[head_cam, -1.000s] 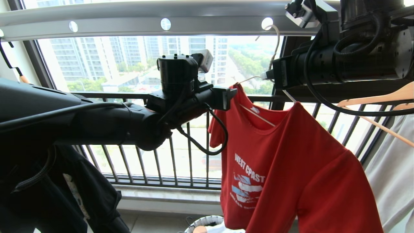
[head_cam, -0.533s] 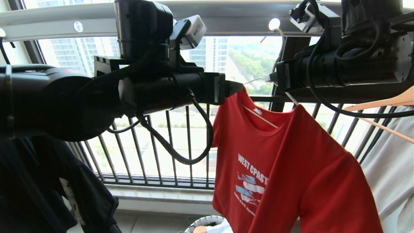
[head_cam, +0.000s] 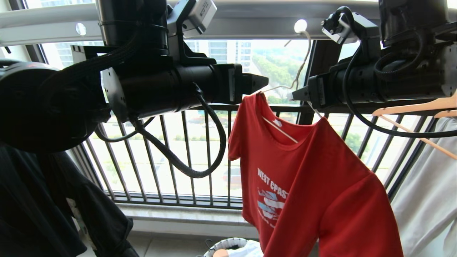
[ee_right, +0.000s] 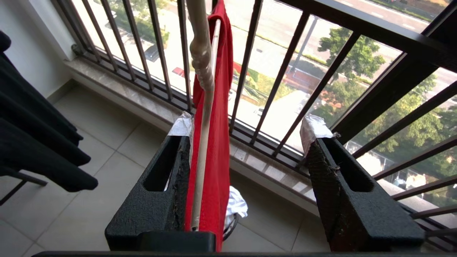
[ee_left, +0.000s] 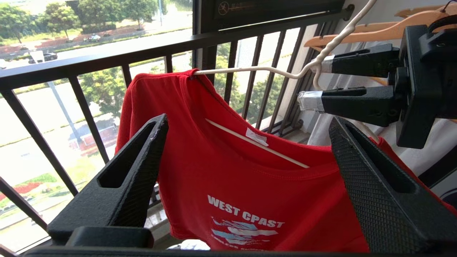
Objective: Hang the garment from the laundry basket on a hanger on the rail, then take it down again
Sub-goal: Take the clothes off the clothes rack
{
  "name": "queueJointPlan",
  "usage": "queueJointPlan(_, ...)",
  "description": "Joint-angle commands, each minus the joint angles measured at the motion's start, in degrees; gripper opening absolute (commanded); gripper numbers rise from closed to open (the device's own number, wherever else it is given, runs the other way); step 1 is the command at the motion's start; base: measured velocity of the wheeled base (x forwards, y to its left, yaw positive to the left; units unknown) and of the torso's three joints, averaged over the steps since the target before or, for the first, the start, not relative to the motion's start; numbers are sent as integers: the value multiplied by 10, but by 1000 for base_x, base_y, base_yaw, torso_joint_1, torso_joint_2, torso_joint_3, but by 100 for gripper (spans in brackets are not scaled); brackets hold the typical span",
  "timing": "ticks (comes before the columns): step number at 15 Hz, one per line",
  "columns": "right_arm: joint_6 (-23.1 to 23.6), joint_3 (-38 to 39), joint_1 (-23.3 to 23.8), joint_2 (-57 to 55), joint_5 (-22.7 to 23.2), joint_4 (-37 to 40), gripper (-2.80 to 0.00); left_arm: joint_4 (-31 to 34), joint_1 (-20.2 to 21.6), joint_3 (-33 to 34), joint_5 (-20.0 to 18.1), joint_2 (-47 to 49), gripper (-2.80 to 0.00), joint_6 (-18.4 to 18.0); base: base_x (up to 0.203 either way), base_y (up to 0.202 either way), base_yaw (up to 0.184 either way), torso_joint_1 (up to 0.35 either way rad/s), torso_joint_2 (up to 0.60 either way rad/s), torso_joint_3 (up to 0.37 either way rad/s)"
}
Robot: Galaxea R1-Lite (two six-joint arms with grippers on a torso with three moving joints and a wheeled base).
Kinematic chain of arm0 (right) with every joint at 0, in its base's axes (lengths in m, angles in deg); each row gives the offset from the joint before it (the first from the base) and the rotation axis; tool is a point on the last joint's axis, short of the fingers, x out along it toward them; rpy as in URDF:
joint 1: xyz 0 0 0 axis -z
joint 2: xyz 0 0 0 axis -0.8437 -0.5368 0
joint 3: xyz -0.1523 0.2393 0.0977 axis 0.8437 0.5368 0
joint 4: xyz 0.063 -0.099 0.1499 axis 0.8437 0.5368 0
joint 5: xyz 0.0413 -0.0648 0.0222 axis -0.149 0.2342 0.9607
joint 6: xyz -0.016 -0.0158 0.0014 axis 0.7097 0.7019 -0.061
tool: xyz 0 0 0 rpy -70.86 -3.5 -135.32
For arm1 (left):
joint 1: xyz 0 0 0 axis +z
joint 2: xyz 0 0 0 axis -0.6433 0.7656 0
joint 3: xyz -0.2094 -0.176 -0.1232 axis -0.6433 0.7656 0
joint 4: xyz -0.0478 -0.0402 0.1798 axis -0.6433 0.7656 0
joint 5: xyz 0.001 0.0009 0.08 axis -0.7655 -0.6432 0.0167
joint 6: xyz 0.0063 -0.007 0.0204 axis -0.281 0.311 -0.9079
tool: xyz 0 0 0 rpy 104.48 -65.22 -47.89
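Observation:
The red garment (head_cam: 303,185) hangs on the cream hanger (head_cam: 301,57), whose hook sits in a hole of the grey rail (head_cam: 250,25). My left gripper (head_cam: 257,82) is level with the shirt's left shoulder tip; its jaws stand wide open in front of the garment (ee_left: 250,185) with nothing between them (ee_left: 248,119). My right gripper (head_cam: 298,94) is at the hanger's twisted neck. It is open (ee_right: 249,123), and the hanger wire (ee_right: 203,107) and shirt (ee_right: 217,150) run along the inner face of one finger (ee_right: 178,167). The laundry basket (head_cam: 225,245) stands on the floor below.
Wooden hangers (head_cam: 421,107) and white clothes (head_cam: 428,200) hang close on the right. A black shirt (head_cam: 53,214) hangs at the left. The dark barred window railing (head_cam: 178,160) runs behind everything.
My left arm has risen and its gripper has opened beside the shirt's shoulder. My right gripper has opened off the hanger's neck. The shirt has swung slightly left.

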Motion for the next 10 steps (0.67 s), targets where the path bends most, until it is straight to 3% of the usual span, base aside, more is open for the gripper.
queueJointPlan(1,-3,31,1,47,0,1,0,0,0,0,0,0,0,1,0,0,0,0,0,0)
queueJointPlan(6,-10,160,2,226,3,0,0,0,4,31,0,-1,0,0,0,0,0,0,0,0)
queueJointPlan(7,-10,186,3,259,3,1,-280,1,7,42,1,-6,0,-1,0,0,0,0,0,0)
queueJointPlan(8,-10,207,4,288,4,2,-280,9,7,50,2,-15,-280,-2,0,0,0,0,0,0)
queueJointPlan(10,-11,259,4,345,8,18,-280,32,8,74,4,-51,-280,-2,0,0,0,0,0,0)
